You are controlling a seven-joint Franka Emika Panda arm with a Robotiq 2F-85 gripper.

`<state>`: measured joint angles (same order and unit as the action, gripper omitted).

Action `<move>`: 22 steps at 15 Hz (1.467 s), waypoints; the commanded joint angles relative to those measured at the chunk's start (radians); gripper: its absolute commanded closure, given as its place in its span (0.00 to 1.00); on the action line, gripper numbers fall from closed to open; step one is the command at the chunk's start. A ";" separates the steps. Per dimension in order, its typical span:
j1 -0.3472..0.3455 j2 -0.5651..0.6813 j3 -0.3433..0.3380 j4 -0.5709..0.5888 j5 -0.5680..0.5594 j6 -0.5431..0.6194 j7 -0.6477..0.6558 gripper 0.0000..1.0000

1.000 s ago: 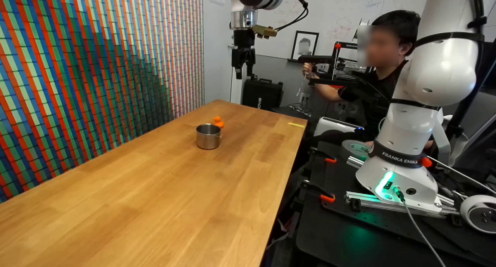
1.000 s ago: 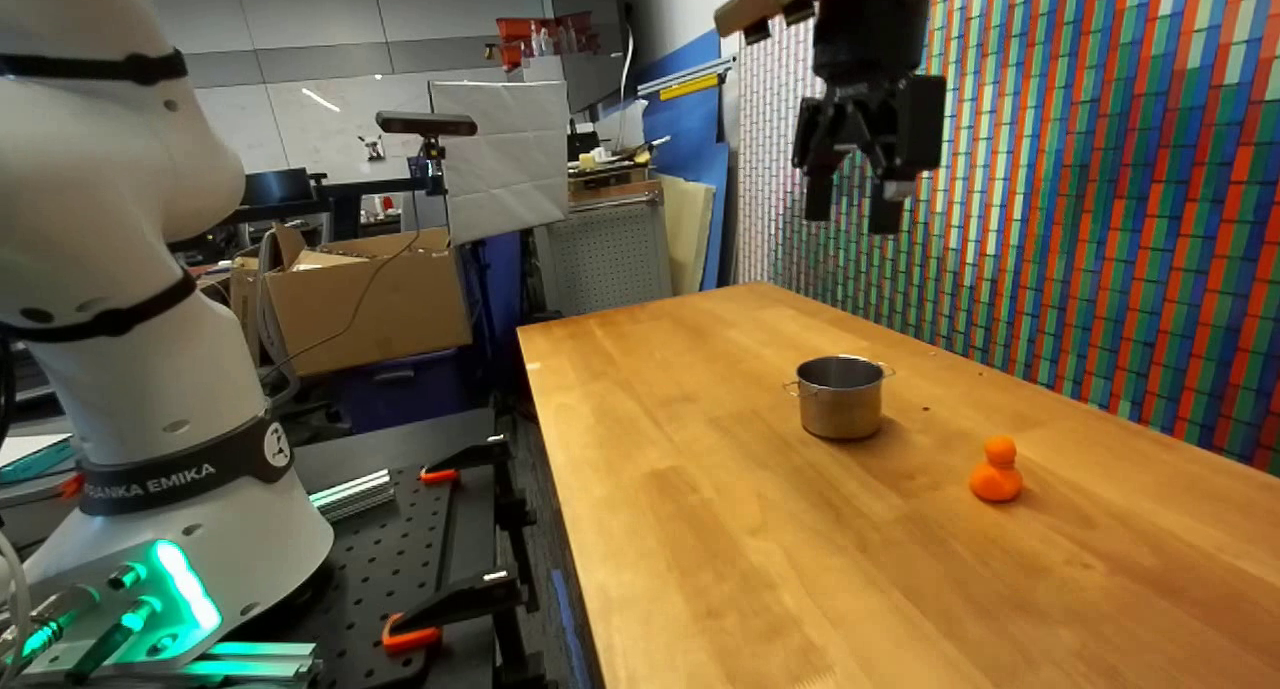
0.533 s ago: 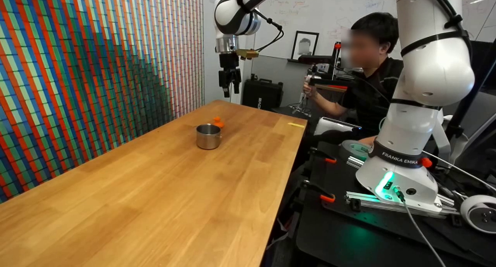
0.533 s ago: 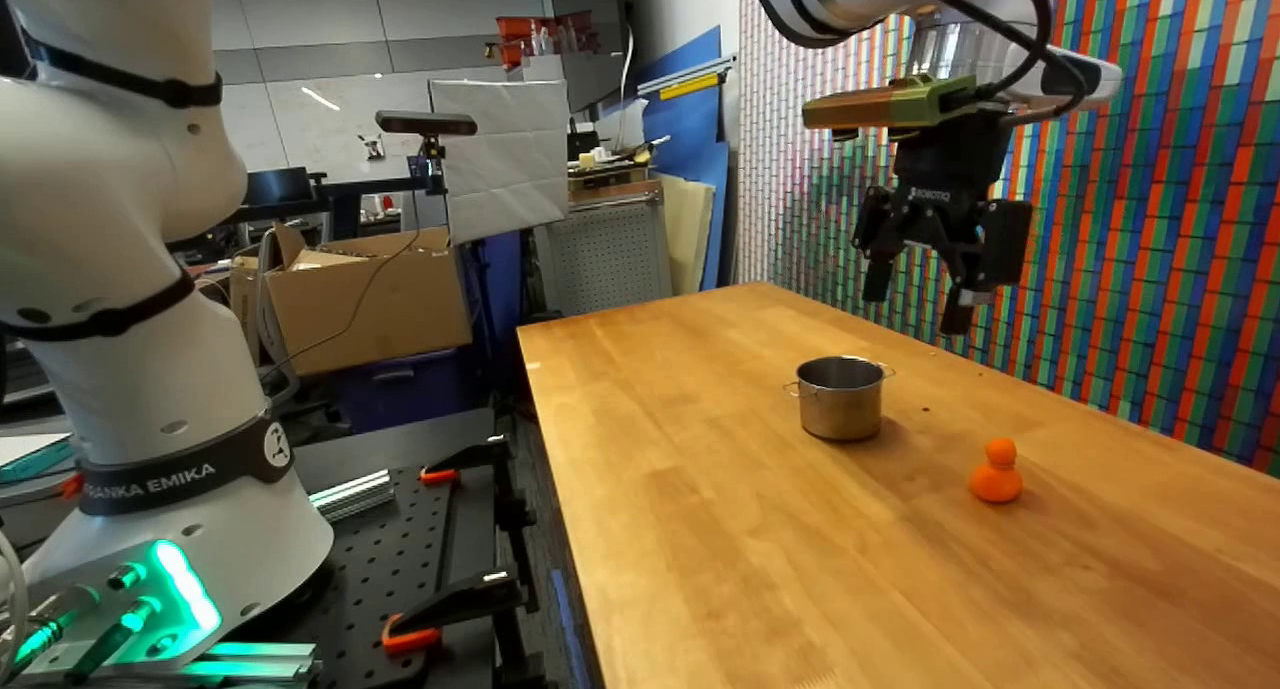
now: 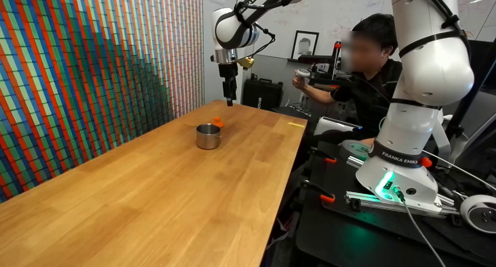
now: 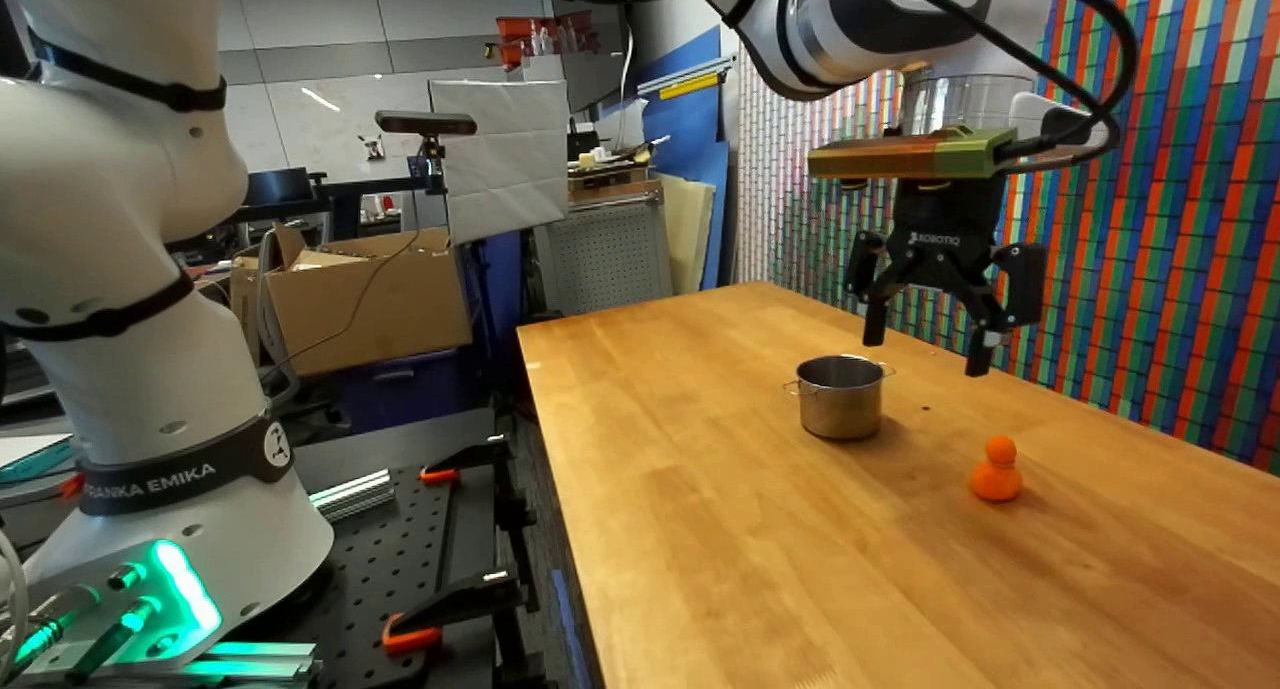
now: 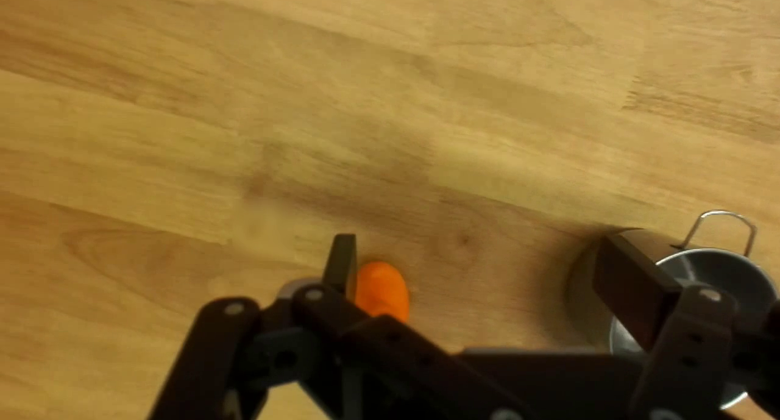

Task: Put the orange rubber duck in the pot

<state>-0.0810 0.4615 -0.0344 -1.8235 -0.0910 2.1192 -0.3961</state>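
Observation:
The orange rubber duck stands on the wooden table in both exterior views. The pot, a small silvery metal cylinder with wire handles, stands upright near the duck. My gripper is open and empty, pointing down above the table; it also shows edge-on. In the wrist view my open gripper has the duck just inside its left finger, partly hidden by it. The right finger covers part of the pot. Both things lie below the fingers, apart from them.
The wooden table runs along a wall of coloured strips. A strip of yellow tape lies near the table edge. A seated person holds a controller beyond the table. Black clamps sit by the robot base.
My gripper has come down towards the table and moved over nearer the duck and pot. The wrist has turned. It stays open. The duck and pot have not moved.

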 commanded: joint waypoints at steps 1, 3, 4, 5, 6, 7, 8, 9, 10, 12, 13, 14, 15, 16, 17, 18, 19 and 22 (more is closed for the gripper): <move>-0.021 0.068 0.004 0.074 -0.062 0.081 -0.052 0.00; -0.034 0.127 0.003 0.124 -0.076 0.134 -0.062 0.00; -0.041 0.149 0.005 0.133 -0.072 0.161 -0.061 0.00; -0.049 0.171 0.008 0.147 -0.063 0.174 -0.059 0.00; -0.039 0.145 0.010 0.081 -0.069 0.215 -0.036 0.00; -0.043 0.166 0.012 0.079 -0.068 0.229 -0.035 0.00; -0.044 0.182 0.011 0.079 -0.070 0.243 -0.034 0.00; -0.047 0.202 0.011 0.085 -0.068 0.251 -0.036 0.00; -0.049 0.219 0.011 0.086 -0.069 0.269 -0.035 0.00; -0.048 0.245 0.004 0.074 -0.072 0.386 -0.007 0.00; -0.054 0.260 0.007 0.071 -0.065 0.441 -0.001 0.00; -0.056 0.278 0.009 0.082 -0.057 0.481 0.013 0.00; -0.056 0.295 0.010 0.088 -0.055 0.504 0.023 0.00; -0.058 0.301 0.014 0.085 -0.050 0.519 0.033 0.00; -0.057 0.300 0.015 0.069 -0.048 0.535 0.045 0.00; -0.059 0.289 0.023 0.052 -0.041 0.514 0.047 0.00; -0.057 0.281 0.026 0.036 -0.038 0.505 0.057 0.00; -0.069 0.235 0.063 -0.029 -0.007 0.516 0.057 0.26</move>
<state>-0.1251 0.7535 -0.0141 -1.7844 -0.1306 2.6188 -0.3468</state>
